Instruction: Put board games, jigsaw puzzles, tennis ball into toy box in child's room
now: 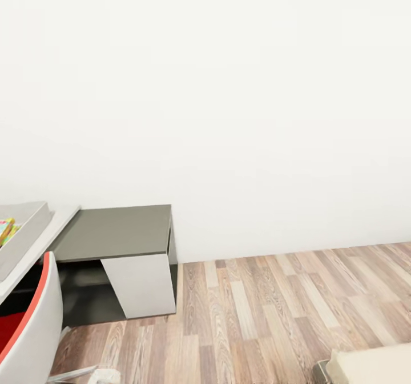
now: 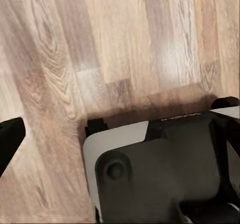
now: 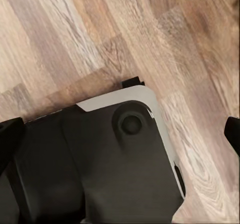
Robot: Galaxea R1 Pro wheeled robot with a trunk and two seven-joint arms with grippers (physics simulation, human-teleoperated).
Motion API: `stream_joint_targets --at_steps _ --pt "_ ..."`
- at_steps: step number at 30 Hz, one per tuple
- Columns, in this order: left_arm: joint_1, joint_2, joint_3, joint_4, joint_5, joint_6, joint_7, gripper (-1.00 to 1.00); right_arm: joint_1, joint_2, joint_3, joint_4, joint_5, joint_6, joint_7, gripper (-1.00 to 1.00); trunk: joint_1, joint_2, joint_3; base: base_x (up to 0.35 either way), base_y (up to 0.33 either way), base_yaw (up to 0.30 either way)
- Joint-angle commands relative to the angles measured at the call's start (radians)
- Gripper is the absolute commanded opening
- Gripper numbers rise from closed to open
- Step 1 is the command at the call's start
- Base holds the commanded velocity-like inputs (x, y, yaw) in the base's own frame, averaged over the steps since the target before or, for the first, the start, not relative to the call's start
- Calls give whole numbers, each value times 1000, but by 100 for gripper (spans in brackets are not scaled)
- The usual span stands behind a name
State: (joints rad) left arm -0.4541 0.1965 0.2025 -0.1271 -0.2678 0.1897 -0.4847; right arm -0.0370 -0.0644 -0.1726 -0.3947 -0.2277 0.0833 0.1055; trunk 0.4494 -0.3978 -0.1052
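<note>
At the left edge of the head view, the grey toy box (image 1: 25, 232) sits on the pale worktop (image 1: 57, 227), a colourful puzzle (image 1: 7, 230) inside it. A dark grey side table (image 1: 117, 232) adjoins, bed corner (image 1: 371, 367) lower right. Both wrist views look down at the wood floor (image 2: 75, 59); both claws are open and empty.

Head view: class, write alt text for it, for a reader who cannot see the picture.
A plain white wall fills most of the picture above a wood-plank floor. At lower left stand a dark grey side cabinet, the table edge carrying the grey toy box with colourful items inside, and a white-and-red chair. A beige bed corner shows at lower right.
</note>
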Motion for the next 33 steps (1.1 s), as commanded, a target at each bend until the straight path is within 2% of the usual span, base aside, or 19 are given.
stream_joint_targets --at_steps 1,2,3,6,7,10,13,16,21,23,29,33 --pt "2 -8 11 35 -4 -18 78 100 0 0 2 9 -4 -11 -10 100 1 -2 -3 0 0 -232" --pt "9 -14 11 63 -3 -46 158 100 0 0 10 19 -1 -27 -23 100 1 -2 -4 0 0 -206" --pt "16 -16 11 73 -3 -60 198 100 0 0 16 25 1 -34 -29 100 1 -2 -5 0 0 -181" --pt "83 -35 12 103 4 -134 396 100 0 0 56 76 12 -90 -53 100 1 -2 -7 0 0 -82" --pt "109 -39 13 107 6 -157 439 100 0 0 74 98 14 -116 -59 100 1 -2 -7 -5 0 -32" --pt "174 -47 17 113 10 -216 499 100 0 1 124 157 17 -186 -76 100 1 -2 -8 -19 0 -17" --pt "233 -61 18 115 11 -257 521 100 0 7 172 210 17 -226 -113 100 1 -2 -8 -7 0 -5" --pt "253 -76 19 116 11 -267 527 100 0 17 195 226 18 -234 -171 100 1 -2 -8 -2 0 -1" --pt "261 -88 24 117 21 -268 534 100 0 31 205 232 19 -237 -225 100 1 -2 -8 0 0 0" --pt "262 -92 34 118 46 -268 548 100 0 34 206 234 18 -238 -234 100 1 -2 -8 0 0 0" --pt "277 -106 48 118 165 -270 599 100 0 33 205 239 10 -241 -244 100 1 -2 -8 0 0 0" --pt "281 -106 48 116 181 -270 603 100 0 17 202 248 10 -241 -248 100 1 -2 -8 0 0 0"
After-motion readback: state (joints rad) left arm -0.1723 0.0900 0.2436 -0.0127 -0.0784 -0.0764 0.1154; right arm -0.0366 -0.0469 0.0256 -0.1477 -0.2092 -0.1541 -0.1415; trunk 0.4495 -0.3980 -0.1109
